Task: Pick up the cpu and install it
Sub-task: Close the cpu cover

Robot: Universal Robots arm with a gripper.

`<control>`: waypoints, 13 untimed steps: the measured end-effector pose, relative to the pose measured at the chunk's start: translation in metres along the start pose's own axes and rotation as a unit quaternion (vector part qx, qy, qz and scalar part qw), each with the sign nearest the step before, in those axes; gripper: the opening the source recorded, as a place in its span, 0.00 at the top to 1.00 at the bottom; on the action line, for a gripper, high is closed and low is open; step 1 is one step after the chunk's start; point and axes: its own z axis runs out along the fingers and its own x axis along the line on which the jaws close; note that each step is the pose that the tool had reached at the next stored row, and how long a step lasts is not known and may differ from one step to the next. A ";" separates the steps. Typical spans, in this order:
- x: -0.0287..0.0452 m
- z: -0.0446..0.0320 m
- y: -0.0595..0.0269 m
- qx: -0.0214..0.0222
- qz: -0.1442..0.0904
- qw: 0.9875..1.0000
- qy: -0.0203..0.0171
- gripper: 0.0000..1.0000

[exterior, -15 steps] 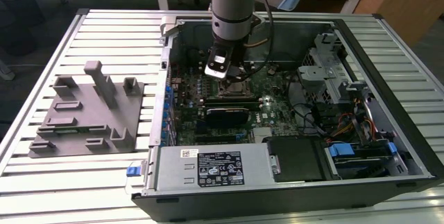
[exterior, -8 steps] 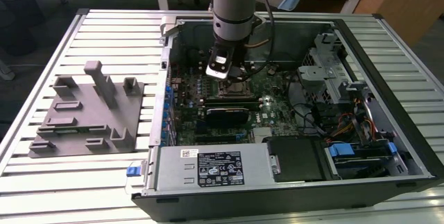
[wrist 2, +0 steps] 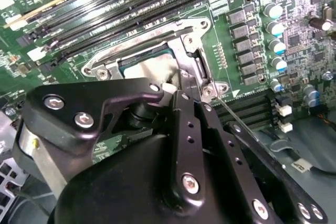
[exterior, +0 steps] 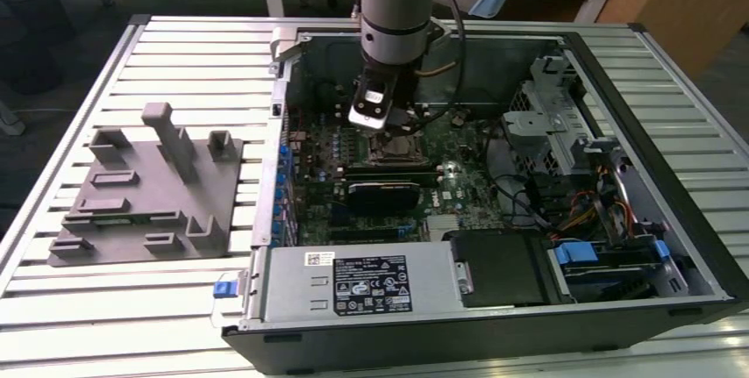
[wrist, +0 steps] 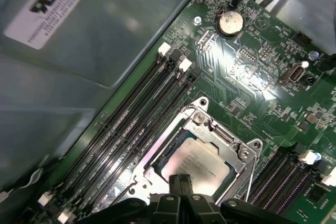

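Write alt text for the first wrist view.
The pincer hangs just above the cpu, which lies in its metal-framed socket on a green motherboard. Black memory slots run alongside, and a coin battery sits farther off.

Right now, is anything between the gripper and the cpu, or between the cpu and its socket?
Nothing visible. The cpu already lies inside the socket frame, and the gripper sits right over its edge with no part between them in both wrist views. Whether the fingertips touch the cpu cannot be told.
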 end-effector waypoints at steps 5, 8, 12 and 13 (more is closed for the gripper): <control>0.0002 -0.0116 0.0006 0.000 0.000 1.000 0.000 0.89; -0.0028 -0.0121 -0.0008 0.002 0.000 1.000 0.002 0.89; -0.0046 -0.0121 0.0010 0.002 0.000 1.000 0.004 0.89; -0.0051 -0.0121 0.0017 0.002 0.000 1.000 0.004 0.89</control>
